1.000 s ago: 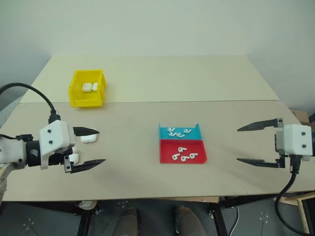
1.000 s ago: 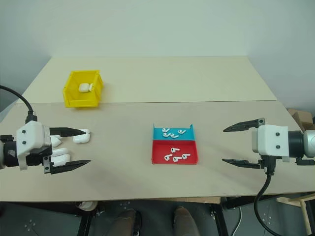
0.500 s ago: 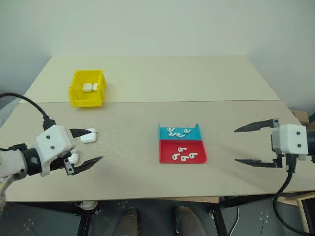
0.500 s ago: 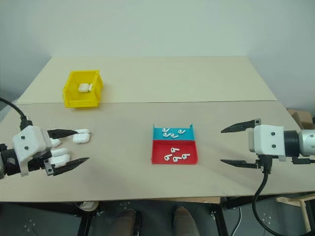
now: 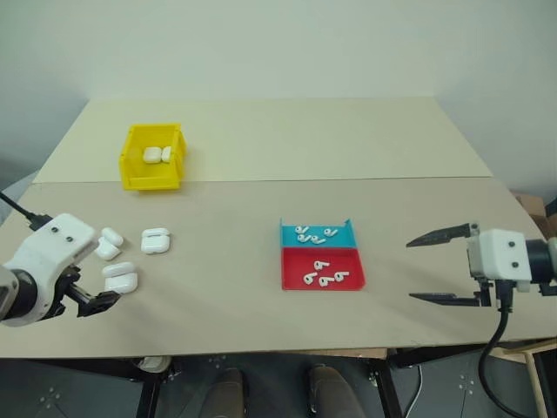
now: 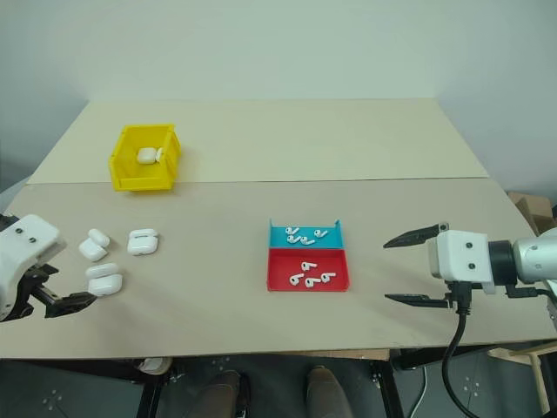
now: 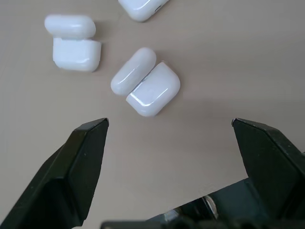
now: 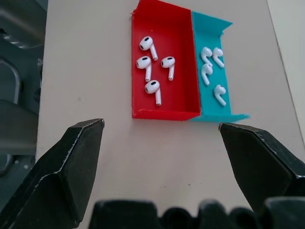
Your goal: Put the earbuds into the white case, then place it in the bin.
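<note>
1. The yellow bin (image 5: 153, 158) is set on the bench (image 5: 261, 139) toward the far left, and two white cases (image 5: 159, 154) are seen lying inside it.
2. Three more white cases are laid out on the bench near its left front: one (image 5: 156, 240) with its lid flipped open, a second (image 5: 109, 243) just beside it to the left, and a third (image 5: 120, 277) nearer the front edge (all three appear to have their lids raised).
3. The earbuds (image 8: 151, 67) are kept in a flat two-part tray (image 5: 321, 255) near the middle of the bench; four are counted in the red half and four in the teal half (image 8: 213, 71).
4. The left end effector (image 7: 169, 143) is held released, with its black fingers (image 7: 81, 157) spread wide above the bench just in front of the nearest open case (image 7: 146, 81); nothing is gripped.
5. The right end effector (image 5: 446, 267) is likewise held released and empty, its fingers spread apart and pointed toward the tray, well to the tray's right.
</note>
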Tool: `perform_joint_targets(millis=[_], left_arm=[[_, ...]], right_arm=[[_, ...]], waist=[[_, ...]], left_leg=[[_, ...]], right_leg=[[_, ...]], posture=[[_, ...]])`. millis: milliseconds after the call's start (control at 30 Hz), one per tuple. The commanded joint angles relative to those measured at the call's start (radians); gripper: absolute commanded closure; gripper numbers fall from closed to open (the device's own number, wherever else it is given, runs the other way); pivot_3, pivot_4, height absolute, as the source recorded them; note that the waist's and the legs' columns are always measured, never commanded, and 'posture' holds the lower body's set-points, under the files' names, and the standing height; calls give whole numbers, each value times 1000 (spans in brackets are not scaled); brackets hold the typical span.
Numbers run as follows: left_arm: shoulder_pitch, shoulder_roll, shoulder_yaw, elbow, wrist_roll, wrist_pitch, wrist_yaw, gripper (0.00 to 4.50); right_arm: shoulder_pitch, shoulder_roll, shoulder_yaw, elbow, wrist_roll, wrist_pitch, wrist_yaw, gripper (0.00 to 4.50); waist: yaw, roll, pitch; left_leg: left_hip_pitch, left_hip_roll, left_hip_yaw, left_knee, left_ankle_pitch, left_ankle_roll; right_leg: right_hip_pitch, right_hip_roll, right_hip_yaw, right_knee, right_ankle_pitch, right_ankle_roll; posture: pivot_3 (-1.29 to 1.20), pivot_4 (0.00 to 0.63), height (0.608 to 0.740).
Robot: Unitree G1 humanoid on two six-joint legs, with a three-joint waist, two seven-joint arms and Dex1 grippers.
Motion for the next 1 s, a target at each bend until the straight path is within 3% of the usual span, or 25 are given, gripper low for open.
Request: perform_joint_targets(millis=[33, 200, 433, 567, 600, 733, 1000], left_arm=[[-124, -24, -85, 160, -140, 9, 194, 0], [-189, -46, -160, 247, -425, 9, 500, 0], [-200, -139, -104, 372, -857, 9, 1080, 0], [-77, -38, -199, 416, -1307, -284, 1485, 0], [-57, -34, -214, 411, -1363, -342, 1534, 0], [-33, -69, -240, 374, -1398, -484, 1685, 0], [-107, -145, -313, 347, -1398, -564, 1769, 0]], right_arm=[[28, -5, -28, -50, -15, 18, -26, 25], [83, -5, -57, -83, -21, 41, -47, 25], [125, -6, -81, -110, -24, 56, -64, 25], [114, -7, -63, -96, -34, 47, -68, 25], [109, -7, -58, -94, -35, 47, -69, 25], [94, -3, -46, -88, -39, 44, -71, 25], [99, 1, -46, -80, -53, 34, -68, 25]], waist=[[2, 0, 0], [2, -1, 0], [3, -2, 1], [1, -3, 1], [2, -3, 1], [6, -3, 1], [18, -3, 1]], left_leg=[[0, 0, 0, 0, 0, 0], [0, 0, -1, -1, 0, 0], [0, 0, -2, -1, 0, 0], [1, 0, -3, -1, 0, 0], [1, 2, -7, -1, 0, 0], [2, -2, -5, -1, 0, -1], [2, -6, 2, -1, 2, -3]], right_leg=[[0, 0, 0, 1, -1, -1], [0, -1, 0, 1, 2, -6], [0, -2, 0, 2, 3, -7], [1, -2, 0, 2, 4, -7], [1, -3, 0, 2, 4, -8], [2, -9, -1, 2, 4, -7], [3, -8, -1, 1, 4, -7]], posture=[[0, 150, 740], [0, 150, 740], [0, 150, 740], [0, 150, 740], [0, 150, 740], [0, 150, 740], [0, 150, 740]])
